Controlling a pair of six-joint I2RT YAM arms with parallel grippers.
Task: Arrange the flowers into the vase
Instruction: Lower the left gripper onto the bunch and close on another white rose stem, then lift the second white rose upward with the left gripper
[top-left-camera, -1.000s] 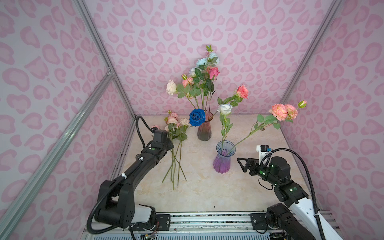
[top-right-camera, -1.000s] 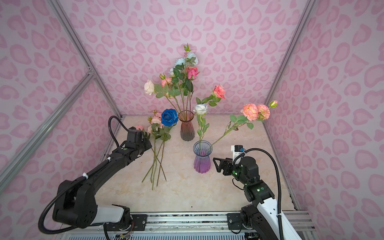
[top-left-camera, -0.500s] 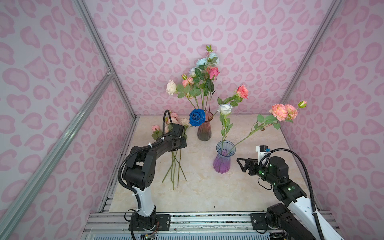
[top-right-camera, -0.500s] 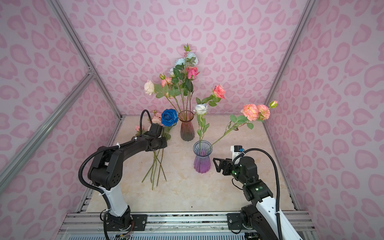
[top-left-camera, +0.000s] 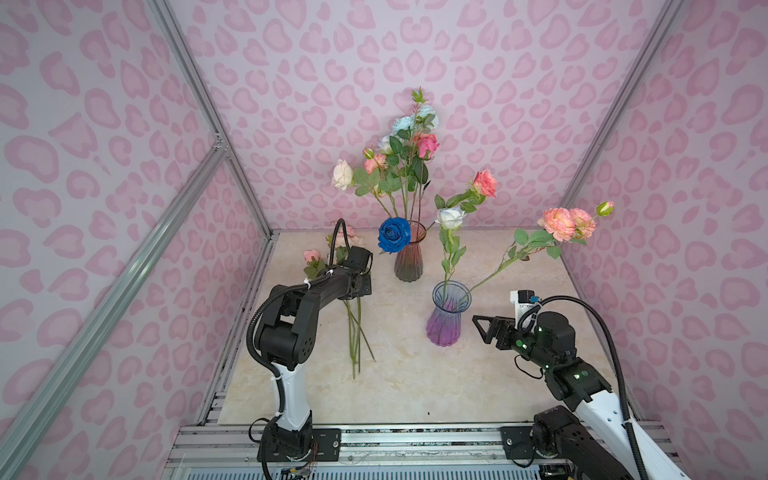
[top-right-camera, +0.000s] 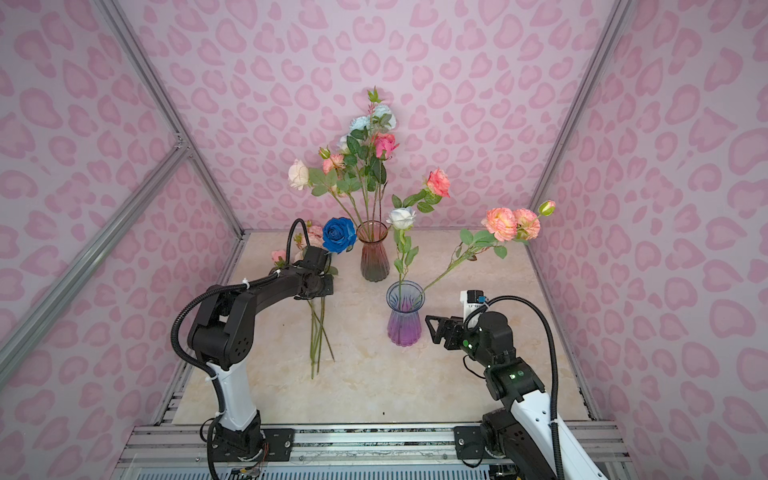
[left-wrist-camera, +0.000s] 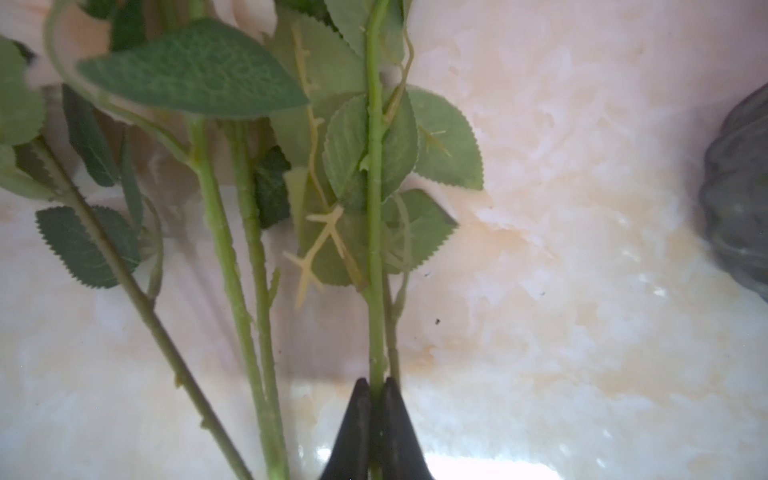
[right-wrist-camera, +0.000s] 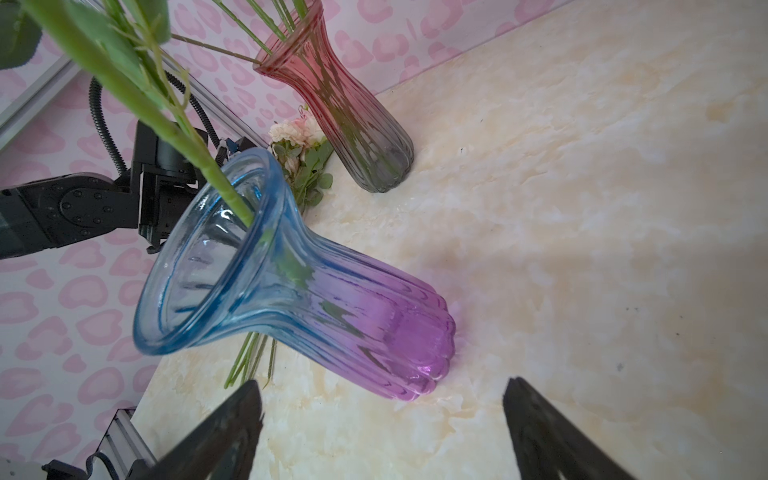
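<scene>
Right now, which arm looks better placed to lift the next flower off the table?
Left. The left gripper is shut on a green stem among the flowers lying on the table. The right gripper hangs open beside the purple vase, apart from those flowers.

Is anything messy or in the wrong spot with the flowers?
Yes. A few flowers lie flat on the table instead of in a vase; the left pincer is shut on one stem. The peach blooms lean far sideways out of the blue-purple vase. Nothing looks spilled or broken.
</scene>
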